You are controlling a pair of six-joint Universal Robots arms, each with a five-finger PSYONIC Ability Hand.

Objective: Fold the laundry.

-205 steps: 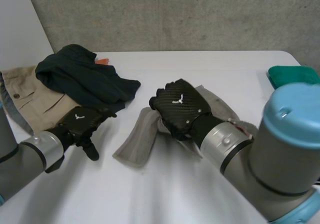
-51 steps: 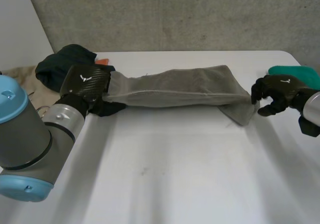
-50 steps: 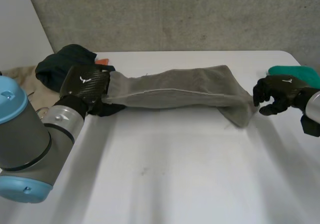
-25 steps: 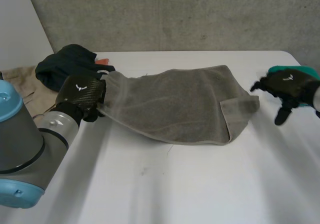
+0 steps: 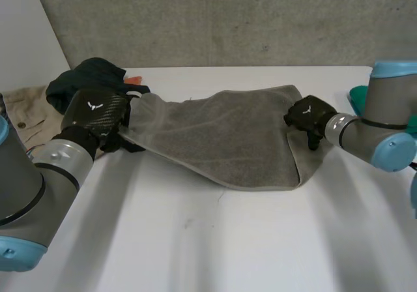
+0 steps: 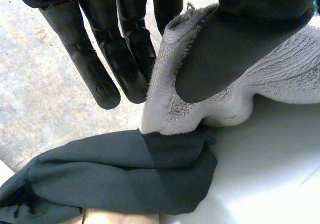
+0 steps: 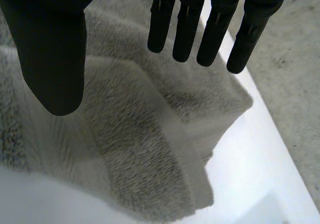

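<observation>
a: where's your towel right now?

b: the grey towel [image 5: 221, 135] lies spread across the middle of the white table [image 5: 228, 240], long way left to right. its right end is doubled back on itself in a loose flap.

a: what would you worry about?

b: two things, as i judge it. first, that flap: fold with it tucked in and you get a lump and a crooked edge. second, the towel's left corner touches the dark garment [image 5: 81, 77]. lift that corner carelessly and you could drag the garment along or trap it in the fold. the beige trousers [image 5: 23, 109] further left and the teal cloth [image 5: 357, 96] at the far right lie apart from the towel.

a: and the hands?

b: your left hand [image 5: 98, 113] has the towel's far left corner pinched, with the thumb [image 6: 240, 44] pressing the terry against the fingers [image 6: 125, 59], so that end is held. your right hand [image 5: 307, 116] is over the right end, by the flap. its fingers [image 7: 187, 24] are straight and apart from the thumb, gripping nothing. the towel lies under its palm and runs past its fingertips, though i can't tell whether it touches the cloth. with one end held and the other free, a pull from the left would likely skew the whole towel.
</observation>
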